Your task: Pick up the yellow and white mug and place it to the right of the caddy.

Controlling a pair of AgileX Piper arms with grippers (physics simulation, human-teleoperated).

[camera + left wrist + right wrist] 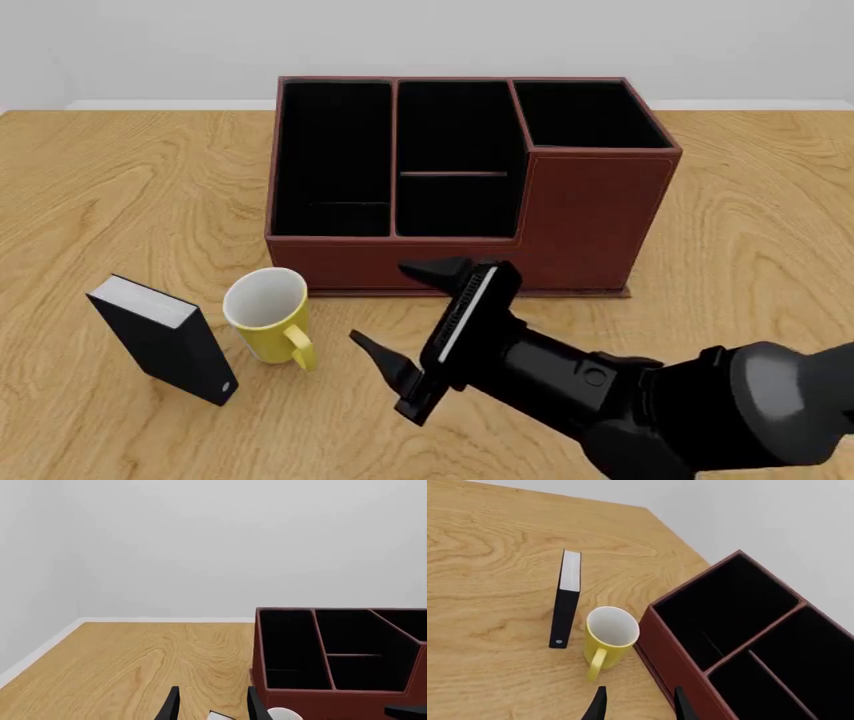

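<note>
My right gripper (407,335) is the one in play: fingers spread wide apart, nothing between them, hovering in front of the caddy (587,215) on the near side of the worktop (107,180). The yellow and white mug (271,315) stands upright to the left of that gripper in the front view, clear of the fingers, close to the caddy's front wall but I judge not touching it, with the small black box (167,338) just beside it on its far-left side. Mug opening faces up, and its loop handle (302,349) sticks out toward my side of the worktop, roughly toward the gripper. In the right wrist view the mug (610,637) sits ahead of the fingertips and a bit off-line, handle nearest me, so the coming move is, I reckon, a short reach leftward and down onto the rim or handle. The right arm is clearly nearer. The left gripper (210,705) shows only in its own wrist view, fingers parted and empty. The target spot right of the caddy is on the opposite side from the mug, so the carry must cross the caddy's front.
</note>
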